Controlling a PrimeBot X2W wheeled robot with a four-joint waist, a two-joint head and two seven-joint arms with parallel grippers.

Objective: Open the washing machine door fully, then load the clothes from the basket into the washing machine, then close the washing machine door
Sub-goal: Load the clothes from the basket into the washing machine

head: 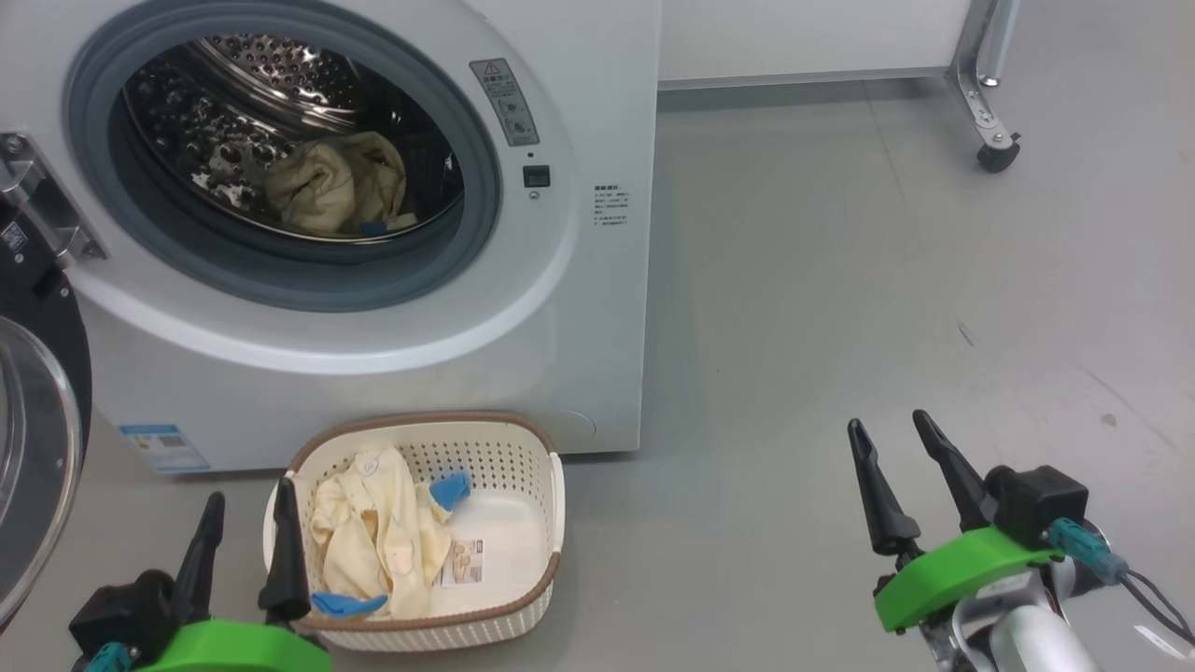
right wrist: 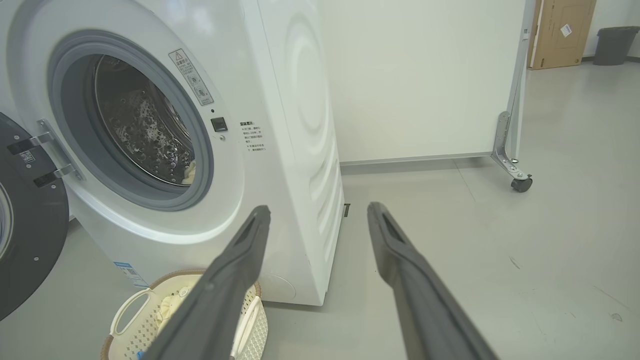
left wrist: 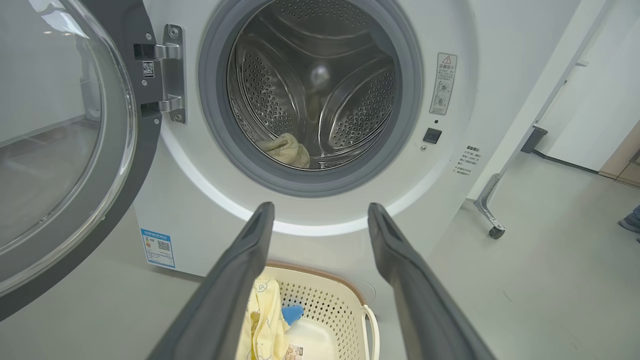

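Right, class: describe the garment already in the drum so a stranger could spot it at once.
Find the big white washing machine, door open. Inside its steel drum, at the bottom, lies a crumpled pale yellow garment. Its lookalikes sit in the cream basket on the floor.

Bright even indoor light, faint soft shadows. Reflections on round black-rimmed glass washing machine door at 9 o'clock, left wrist view; wrist views bow at edges.

The washing machine bears a warning-triangle label and a QR-coded blue label; print illegible.
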